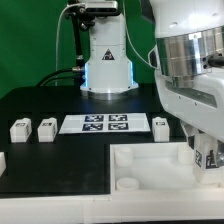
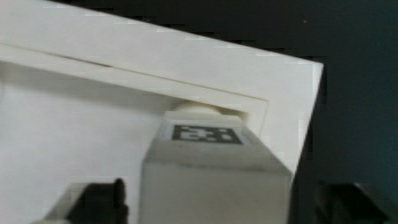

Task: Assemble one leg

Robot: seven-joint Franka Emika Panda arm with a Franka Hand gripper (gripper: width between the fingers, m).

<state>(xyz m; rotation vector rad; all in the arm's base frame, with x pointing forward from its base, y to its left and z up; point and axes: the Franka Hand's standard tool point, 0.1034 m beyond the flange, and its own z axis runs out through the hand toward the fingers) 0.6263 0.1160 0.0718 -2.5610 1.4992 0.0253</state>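
Currently on remote watch. Black tabletop (image 1: pixel 40 165) fills the exterior view. The biggest part on it is the large white square piece (image 1: pixel 150 152), lying along the tabletop's near edge, toward the corner on the exterior view's right. The arm (image 1: pixel 190 60) comes down over that same corner. The marker board (image 1: pixel 105 124) lies flat mid-tabletop, on the far side of the square piece.

The hand (image 2: pixel 217 205) sits low over the square piece. In the wrist view its dark fingers (image 2: pixel 98 203) flank the leg (image 2: pixel 210 170), one on each side and close. Slim pale strips show between finger and leg, so the hand does not grip it, only brackets it. The leg's far end meets a rounded cream stub (image 2: pixel 210 106) at the inner rim, near a corner of the square piece. Its tag (image 2: pixel 208 133) faces the wrist camera.

Three more stand in line with the marker board:
- first spare leg (image 1: pixel 19 129) and second spare leg (image 1: pixel 46 128), just beside each other toward the edge on the exterior view's left
- third spare leg (image 1: pixel 160 127), just off the board's end on the exterior view's right
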